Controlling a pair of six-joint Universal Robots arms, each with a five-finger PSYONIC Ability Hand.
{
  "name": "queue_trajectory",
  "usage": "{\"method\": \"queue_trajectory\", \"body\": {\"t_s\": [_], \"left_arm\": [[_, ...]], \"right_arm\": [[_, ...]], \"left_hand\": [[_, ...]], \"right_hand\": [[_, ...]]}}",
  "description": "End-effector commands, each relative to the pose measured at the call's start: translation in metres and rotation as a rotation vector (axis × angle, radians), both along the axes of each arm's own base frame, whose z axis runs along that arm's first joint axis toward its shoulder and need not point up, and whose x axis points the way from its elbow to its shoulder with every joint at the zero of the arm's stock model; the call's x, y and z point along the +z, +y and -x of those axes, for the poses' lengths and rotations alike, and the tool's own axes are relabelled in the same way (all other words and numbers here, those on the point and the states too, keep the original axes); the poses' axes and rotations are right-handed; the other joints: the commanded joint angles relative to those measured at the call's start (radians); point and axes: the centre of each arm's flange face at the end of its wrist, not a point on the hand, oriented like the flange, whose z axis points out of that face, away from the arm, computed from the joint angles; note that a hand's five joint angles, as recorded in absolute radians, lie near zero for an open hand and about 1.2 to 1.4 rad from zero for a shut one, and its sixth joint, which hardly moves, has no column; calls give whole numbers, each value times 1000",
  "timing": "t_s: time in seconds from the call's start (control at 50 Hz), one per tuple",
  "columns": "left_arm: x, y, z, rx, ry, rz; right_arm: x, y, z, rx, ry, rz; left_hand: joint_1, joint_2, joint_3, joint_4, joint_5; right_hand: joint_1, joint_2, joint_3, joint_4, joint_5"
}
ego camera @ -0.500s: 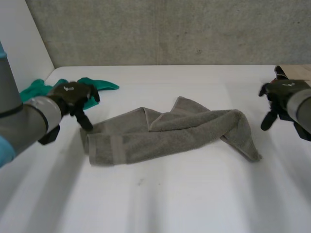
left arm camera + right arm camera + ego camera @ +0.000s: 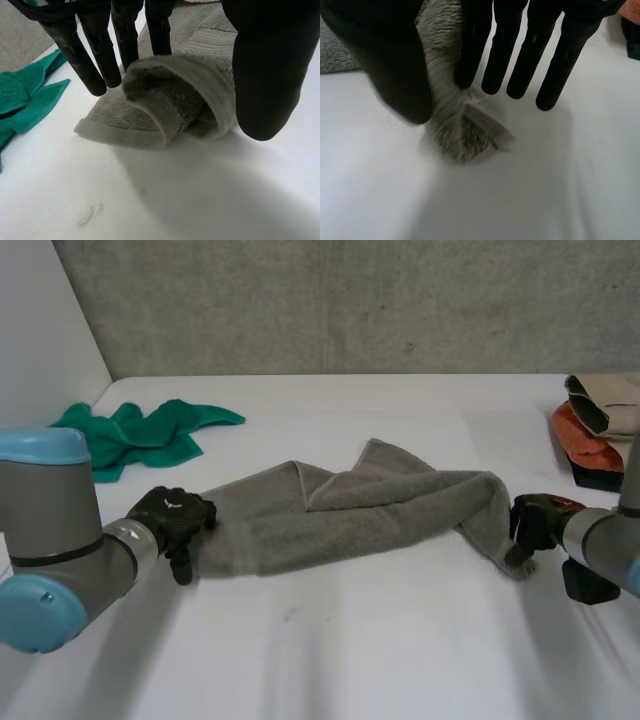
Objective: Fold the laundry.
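Note:
A grey towel lies crumpled in a long strip across the middle of the white table. My left hand is at its left end. In the left wrist view the rolled towel end sits between straight fingers and the thumb, which stand apart. At the strip's right corner is my right hand. There the towel corner rises off the table, pinched between the thumb and the nearest finger.
A green cloth lies bunched at the far left of the table, close behind the left hand. At the right edge rests a pile with a tan cloth over an orange one.
Both hands have come down and inward to the towel. The left went from beside the green cloth to the towel's left end, and the right reached its right corner and closed on it.

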Motion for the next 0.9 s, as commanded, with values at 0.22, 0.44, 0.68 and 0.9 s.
{"method": "queue_trajectory", "body": {"t_s": [0.22,0.44,0.68,0.9], "left_arm": [[-17,-26,10,-35,-67,68],[58,-22,1,38,103,135],[137,-36,-31,125,295,174],[84,-113,-43,230,221,78]], "right_arm": [[5,-11,-6,30,34,61],[37,-7,-3,161,264,150],[115,4,-3,348,617,432],[104,-40,-30,393,791,662]], "left_hand": [[631,633,632,646,645],[958,960,959,972,972],[958,960,959,972,972],[958,960,959,972,972]], "right_hand": [[475,463,471,472,481],[475,463,471,472,481],[475,463,471,472,481],[475,463,471,472,481]]}}
